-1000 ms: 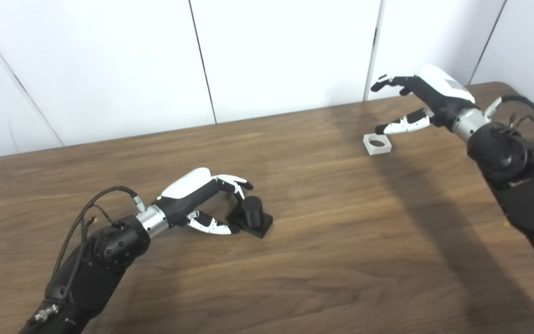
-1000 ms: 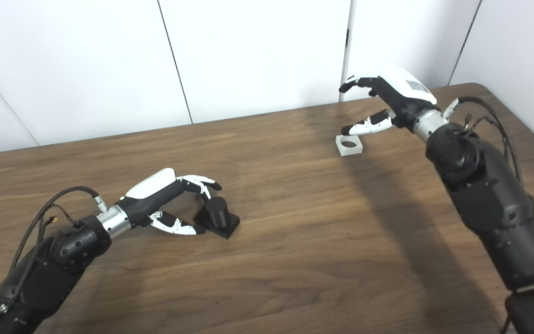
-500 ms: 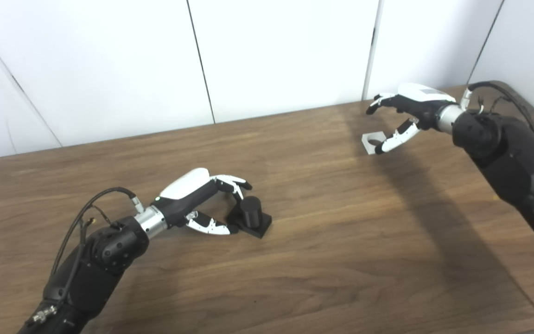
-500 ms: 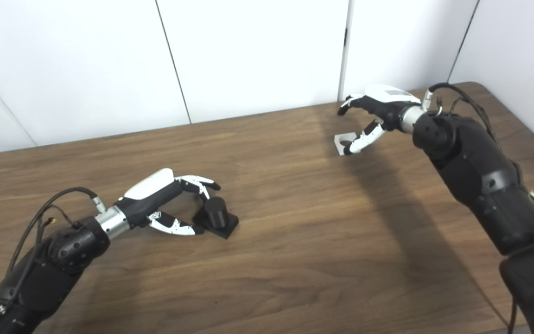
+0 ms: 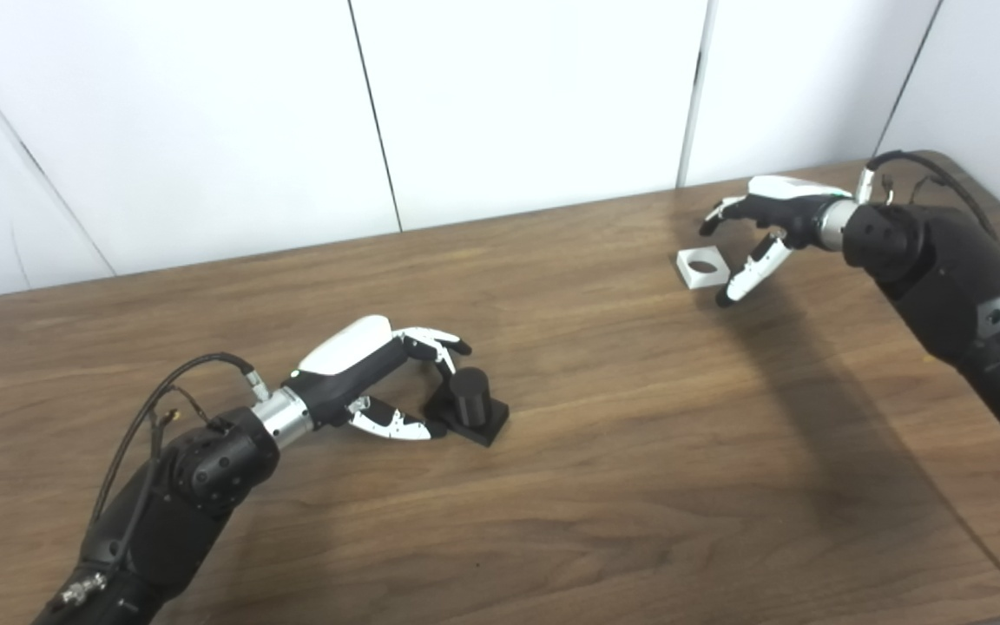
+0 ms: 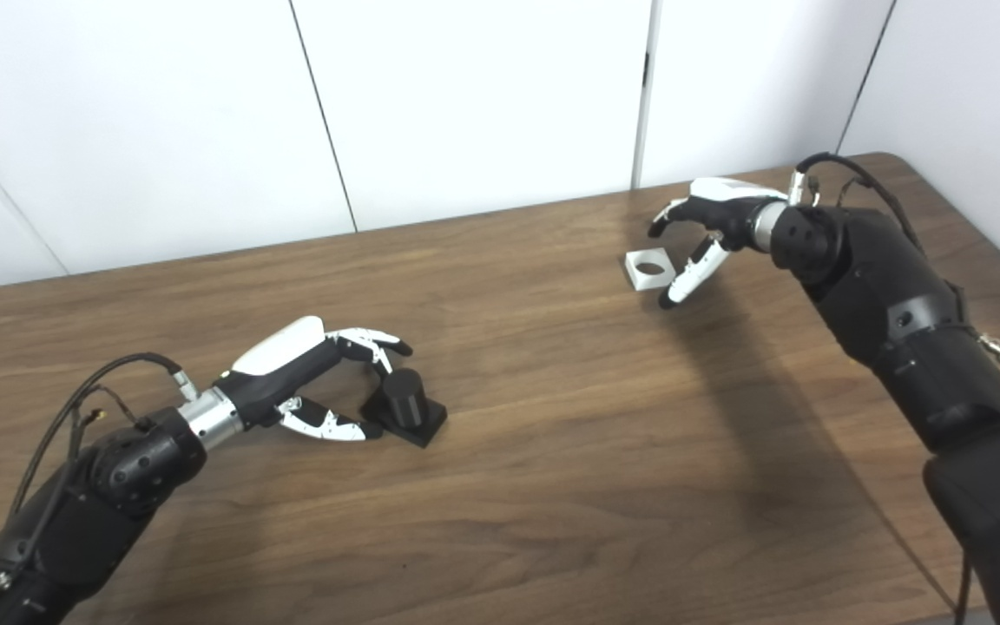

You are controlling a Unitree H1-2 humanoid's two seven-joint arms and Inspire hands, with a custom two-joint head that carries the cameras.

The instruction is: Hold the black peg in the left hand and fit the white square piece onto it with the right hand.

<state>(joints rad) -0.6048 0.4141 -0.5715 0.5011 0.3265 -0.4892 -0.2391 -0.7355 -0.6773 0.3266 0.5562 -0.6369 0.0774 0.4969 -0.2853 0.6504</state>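
Note:
The black peg [image 5: 470,404], a short cylinder on a square base, stands on the table left of centre. My left hand [image 5: 378,373] lies against its left side, fingers curved over the top rear and thumb along the front of the base; it is open and the peg still rests on the table. The white square piece [image 5: 702,266], with a round hole, lies flat at the far right. My right hand [image 5: 760,227] hovers just right of it, open, fingers arched above and thumb pointing down beside it, not touching.
The brown wooden table [image 5: 604,451] ends in a rounded far right corner [image 5: 943,161] close behind my right arm. White wall panels [image 5: 517,95] stand directly behind the table's far edge.
My right hand has come down and drawn back to the right of the white piece, thumb now pointing downward. The left hand and peg have stayed put.

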